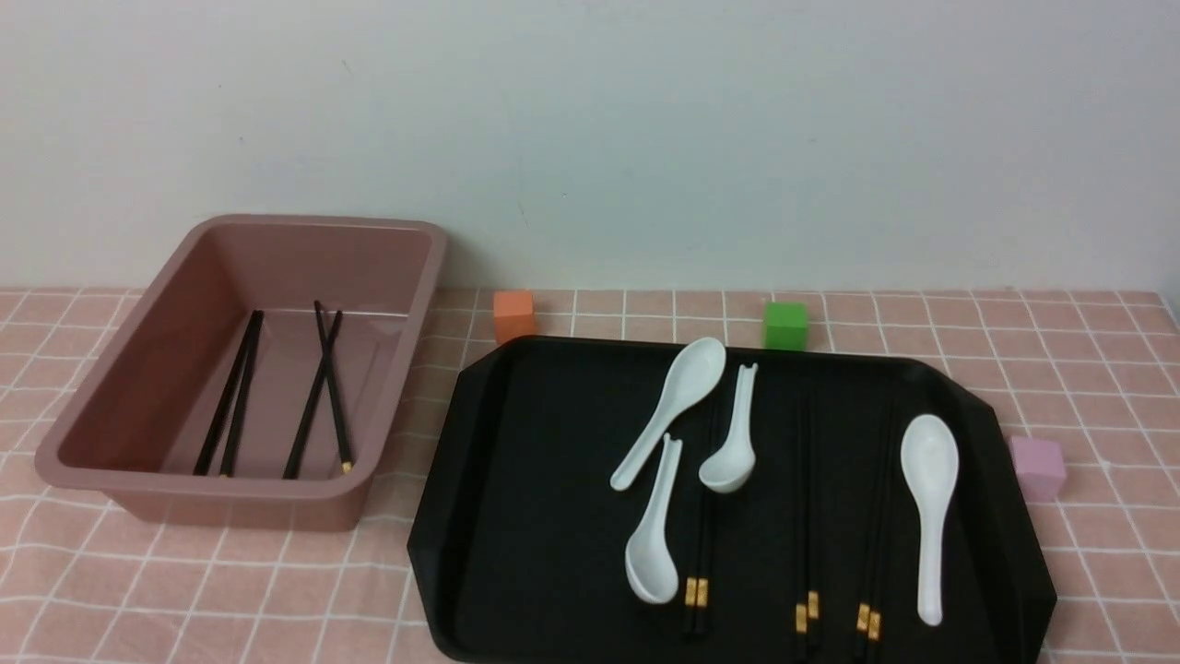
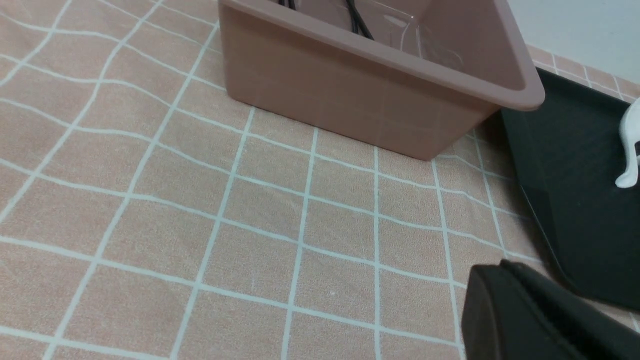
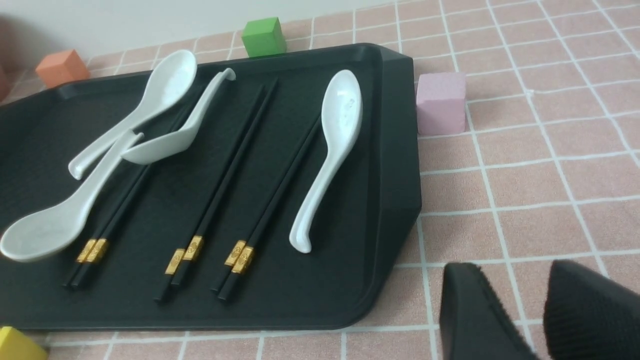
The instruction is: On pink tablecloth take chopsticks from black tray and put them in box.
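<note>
On the pink tablecloth (image 1: 184,590) the black tray (image 1: 535,461) holds three pairs of black chopsticks with gold bands: one (image 1: 702,544) partly under spoons, one in the middle (image 1: 807,516) and one (image 1: 873,535) to its right. They also show in the right wrist view (image 3: 225,180). The box (image 1: 304,221) stands to the tray's left with two pairs of chopsticks (image 1: 230,397) inside. Neither gripper shows in the front view. My left gripper (image 2: 505,270) is shut and empty over cloth near the box (image 2: 360,95). My right gripper (image 3: 515,267) is slightly open and empty, over cloth beside the tray (image 3: 395,150).
Several white spoons (image 1: 673,406) lie on the tray; one (image 3: 335,145) lies beside the rightmost pair. An orange cube (image 1: 513,315) and a green cube (image 1: 785,325) stand behind the tray, a pink cube (image 1: 1037,468) to its right, and a yellow cube (image 3: 15,345) at its near edge.
</note>
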`<state>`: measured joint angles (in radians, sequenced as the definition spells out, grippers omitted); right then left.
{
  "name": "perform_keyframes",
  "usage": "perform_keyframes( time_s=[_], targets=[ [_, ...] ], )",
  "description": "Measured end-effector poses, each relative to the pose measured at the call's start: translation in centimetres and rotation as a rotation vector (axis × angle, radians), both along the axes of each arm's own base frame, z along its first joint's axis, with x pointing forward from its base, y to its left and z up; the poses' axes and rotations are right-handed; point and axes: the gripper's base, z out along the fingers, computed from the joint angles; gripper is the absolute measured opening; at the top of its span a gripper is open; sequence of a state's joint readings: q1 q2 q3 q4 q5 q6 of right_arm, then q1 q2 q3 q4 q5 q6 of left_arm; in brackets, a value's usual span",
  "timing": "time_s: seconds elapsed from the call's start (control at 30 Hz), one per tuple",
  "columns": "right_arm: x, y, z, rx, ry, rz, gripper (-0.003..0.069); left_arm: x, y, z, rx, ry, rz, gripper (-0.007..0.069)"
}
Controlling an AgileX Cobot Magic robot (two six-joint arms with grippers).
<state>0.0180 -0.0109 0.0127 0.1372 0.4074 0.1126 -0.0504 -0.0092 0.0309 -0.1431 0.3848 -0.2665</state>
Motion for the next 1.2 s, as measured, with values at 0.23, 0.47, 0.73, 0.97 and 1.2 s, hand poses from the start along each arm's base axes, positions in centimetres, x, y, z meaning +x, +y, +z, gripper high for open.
perform_keyframes(
  time_s=[0.23, 0.47, 0.73, 0.97, 1.2],
  targets=[
    [0.00, 0.00, 0.00, 0.000, 0.000, 0.000, 0.0240, 0.00, 0.00, 0.00, 0.001, 0.000, 0.000, -0.0010],
    [0.00, 0.00, 0.00, 0.000, 0.000, 0.000, 0.0240, 0.00, 0.00, 0.00, 0.002, 0.000, 0.000, -0.0003],
    [0.00, 0.00, 0.00, 0.000, 0.000, 0.000, 0.0240, 0.00, 0.00, 0.00, 0.002, 0.000, 0.000, 0.0000],
    [0.00, 0.00, 0.00, 0.000, 0.000, 0.000, 0.0240, 0.00, 0.00, 0.00, 0.002, 0.000, 0.000, 0.0001],
    [0.00, 0.00, 0.00, 0.000, 0.000, 0.000, 0.0240, 0.00, 0.00, 0.00, 0.002, 0.000, 0.000, 0.0008]
  ],
)
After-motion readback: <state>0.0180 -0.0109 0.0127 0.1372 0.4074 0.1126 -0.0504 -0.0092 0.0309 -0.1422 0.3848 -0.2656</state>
